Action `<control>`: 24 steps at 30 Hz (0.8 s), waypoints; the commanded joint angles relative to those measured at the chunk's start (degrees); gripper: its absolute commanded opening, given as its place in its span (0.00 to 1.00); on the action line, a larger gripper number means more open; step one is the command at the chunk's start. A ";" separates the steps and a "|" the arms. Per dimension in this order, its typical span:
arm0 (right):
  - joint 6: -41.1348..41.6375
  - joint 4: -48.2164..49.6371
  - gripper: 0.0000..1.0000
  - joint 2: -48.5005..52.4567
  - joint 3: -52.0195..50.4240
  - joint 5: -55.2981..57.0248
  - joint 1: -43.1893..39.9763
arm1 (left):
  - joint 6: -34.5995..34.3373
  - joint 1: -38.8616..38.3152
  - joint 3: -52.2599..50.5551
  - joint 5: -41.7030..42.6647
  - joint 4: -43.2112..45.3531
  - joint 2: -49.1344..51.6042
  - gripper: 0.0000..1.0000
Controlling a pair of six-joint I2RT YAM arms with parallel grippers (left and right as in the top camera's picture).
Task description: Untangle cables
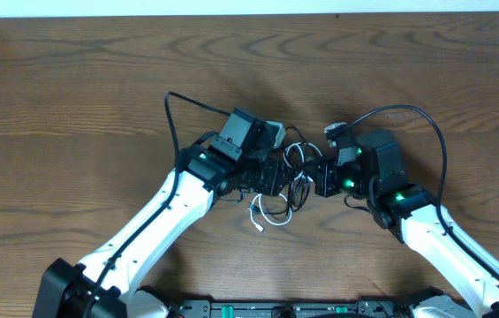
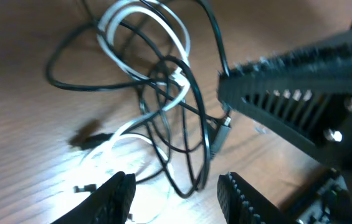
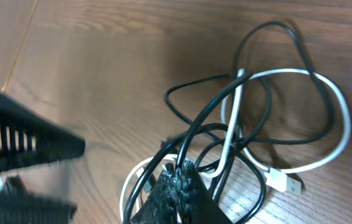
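Two arms meet nose to nose at the middle of a wooden table (image 1: 72,106). The left arm (image 1: 156,221) angles in from the lower left and the right arm (image 1: 448,243) from the lower right. Between them lie the white cable (image 3: 341,118) and black cable (image 3: 300,46), looped together. The left gripper (image 2: 176,196) sits well above the table, jaws partly apart, straddling a black loop without clamping it. The right gripper (image 3: 177,186) is closed with black strands at its tip; whether it pinches them is unclear.

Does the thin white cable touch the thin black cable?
Touching. The right wrist view shows the thin white cable lying directly across loops of the thin black cable, with no gap between them.
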 commanded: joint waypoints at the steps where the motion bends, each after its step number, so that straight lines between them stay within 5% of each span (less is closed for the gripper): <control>1: 3.50 0.28 0.01 0.04 0.17 3.89 0.07 | 2.05 -0.68 0.35 6.47 0.55 1.75 0.48; 17: 4.68 2.03 0.01 0.04 0.17 3.76 0.07 | 2.01 -8.07 0.15 4.44 8.07 10.99 0.47; 20: 4.68 2.03 0.01 0.04 0.17 3.80 0.07 | 1.99 -8.46 0.15 3.45 8.09 12.74 0.39; 24: 4.68 2.03 0.01 0.04 0.17 3.80 0.07 | 2.01 -8.44 0.15 3.08 8.07 13.44 0.13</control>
